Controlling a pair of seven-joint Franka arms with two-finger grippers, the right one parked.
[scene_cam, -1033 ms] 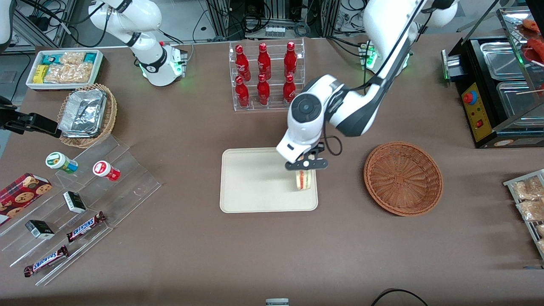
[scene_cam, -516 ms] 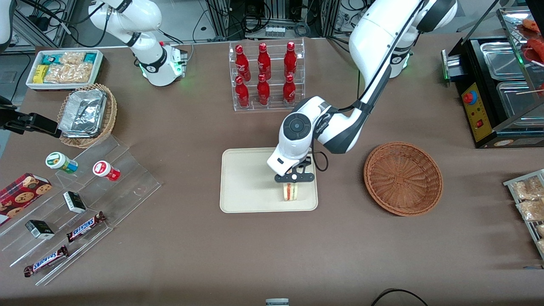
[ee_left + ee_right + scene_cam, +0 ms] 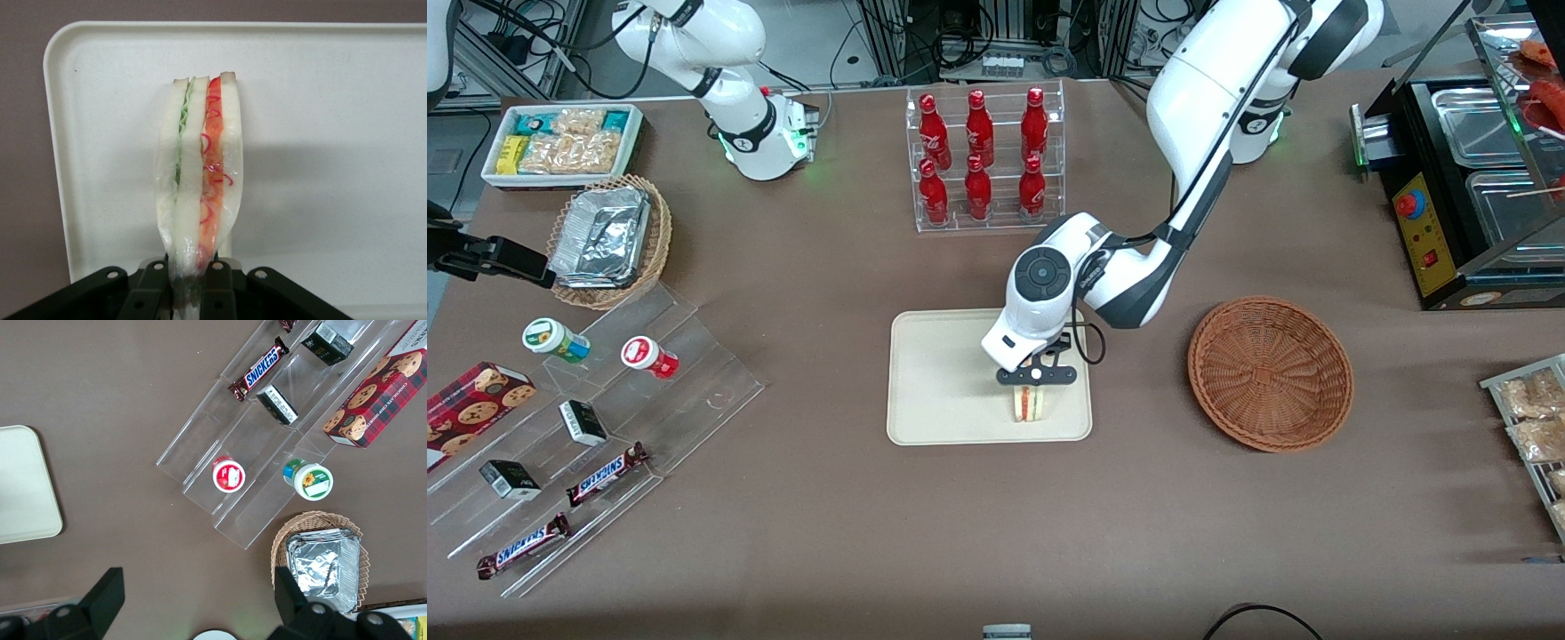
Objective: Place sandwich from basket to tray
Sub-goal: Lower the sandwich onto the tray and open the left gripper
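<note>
Holding the sandwich (image 3: pixel 1031 404) pinched on its narrow end in our left gripper (image 3: pixel 1035 384), we have it over the tray (image 3: pixel 943 391), in the part nearest the basket (image 3: pixel 1270 372) and toward the edge closest to the front camera. Jaws are clenched on the sandwich; in the wrist view they clamp its narrow, wrapped end, with the sandwich (image 3: pixel 200 180) standing on its edge, cut face with red, orange and green layers showing against the tray (image 3: pixel 333 100). The basket is empty, well apart from the tray on the bench (image 3: pixel 996 533) toward the working arm's end, so pick and transfer look done. We can't tell whether the lower edge touches the tray surface or hangs just above it. Left, as we judge it: finish the descent if any remains, release, and lift clear without tipping it. It is narrow and upright, so it may topple on release; that's still inside the rim.
</note>
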